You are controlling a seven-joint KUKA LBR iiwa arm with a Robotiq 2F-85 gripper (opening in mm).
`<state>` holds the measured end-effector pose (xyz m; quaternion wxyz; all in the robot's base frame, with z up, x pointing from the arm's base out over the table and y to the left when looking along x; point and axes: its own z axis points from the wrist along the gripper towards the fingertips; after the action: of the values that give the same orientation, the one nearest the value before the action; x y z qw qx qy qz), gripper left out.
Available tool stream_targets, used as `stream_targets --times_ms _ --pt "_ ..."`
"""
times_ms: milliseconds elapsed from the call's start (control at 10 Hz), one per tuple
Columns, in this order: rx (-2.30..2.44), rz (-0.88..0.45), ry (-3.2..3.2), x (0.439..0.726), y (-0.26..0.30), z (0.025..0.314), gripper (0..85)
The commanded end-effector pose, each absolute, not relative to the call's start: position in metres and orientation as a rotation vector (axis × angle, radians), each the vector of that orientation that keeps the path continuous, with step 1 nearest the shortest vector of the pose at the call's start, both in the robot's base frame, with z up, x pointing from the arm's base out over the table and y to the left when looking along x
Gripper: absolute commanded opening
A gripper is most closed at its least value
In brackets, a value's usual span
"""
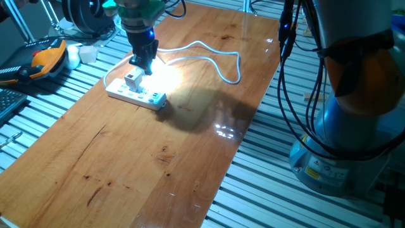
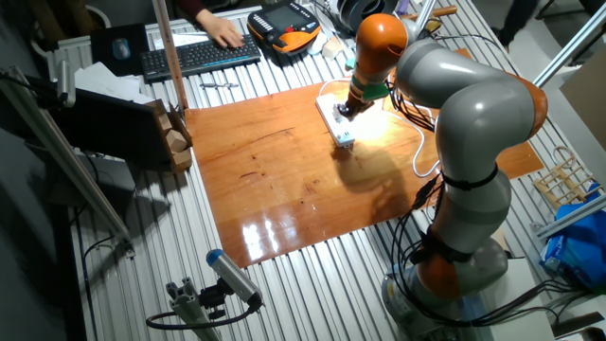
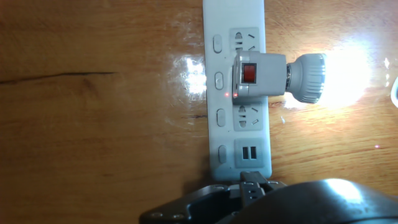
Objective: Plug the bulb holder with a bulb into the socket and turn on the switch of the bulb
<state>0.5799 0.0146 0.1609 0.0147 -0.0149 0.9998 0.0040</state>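
Observation:
The bulb holder (image 3: 258, 74) sits plugged into the socket (image 3: 217, 93), the long white strip on the wooden table. Its red switch (image 3: 249, 73) faces up. The bulb (image 3: 339, 78) points right and glows brightly, throwing a glare over the wood. In one fixed view my gripper (image 1: 145, 66) hangs just above the bulb holder (image 1: 134, 80) and the socket (image 1: 136, 95). In the hand view the fingertips (image 3: 252, 182) are pressed together at the bottom edge with nothing between them, clear of the holder. The gripper (image 2: 348, 107) also shows above the strip in the other fixed view.
The strip's white cable (image 1: 215, 54) loops across the far side of the table. An orange teach pendant (image 1: 44, 60) lies beyond the left edge. A keyboard (image 2: 199, 57) with a person's hand (image 2: 222, 33) on it lies behind the table. The arm's base (image 1: 342, 145) stands at the right.

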Motion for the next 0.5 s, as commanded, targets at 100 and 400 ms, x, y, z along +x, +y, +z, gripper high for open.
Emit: stream_targets --times_ms 100,400 --pt "-0.044 0.009 3.118 0.582 0.014 0.164 0.0" --pt "-0.056 -0.012 3.125 0.590 0.009 0.172 0.0"
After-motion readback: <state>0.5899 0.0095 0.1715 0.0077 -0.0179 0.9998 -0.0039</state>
